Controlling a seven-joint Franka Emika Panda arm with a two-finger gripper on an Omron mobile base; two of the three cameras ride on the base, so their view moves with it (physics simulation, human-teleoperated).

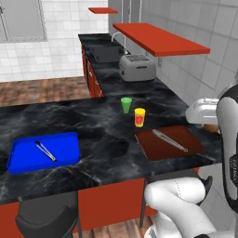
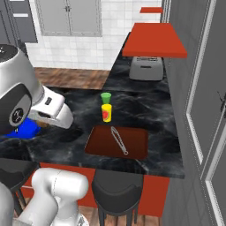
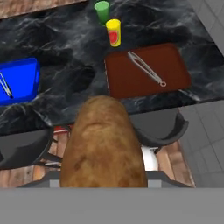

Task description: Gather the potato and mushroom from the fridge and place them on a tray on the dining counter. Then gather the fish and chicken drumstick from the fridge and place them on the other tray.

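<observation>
Potato (image 3: 104, 144), brown and large in the hand view, sits at 6 o'clock where the gripper's tips belong, so the jaws stand partly apart and clamped on its sides; the fingertips themselves are hidden behind it. Beyond the potato, toward 12 o'clock, lies the dining counter (image 3: 65, 43), black with white veins, and dark stools (image 3: 159, 127) stand along its near edge. On the counter at 1 o'clock rests a brown tray (image 3: 148, 72) bearing metal tongs (image 3: 145, 68) laid diagonally. At 9 o'clock sits the blue tray (image 3: 17, 81), also holding a pair of tongs (image 3: 5, 85). A yellow cup (image 3: 113, 32) with a red mark stands just beyond the brown tray, and a green cup (image 3: 102, 11) stands just behind it; the mark on the yellow cup is too small to read. In the left base view the blue tray (image 1: 44, 151) lies at 8 o'clock, the brown tray (image 1: 169, 142) at 4 o'clock, and a toaster (image 1: 137, 67) stands farther back at 12 o'clock. No legible writing is visible.
</observation>
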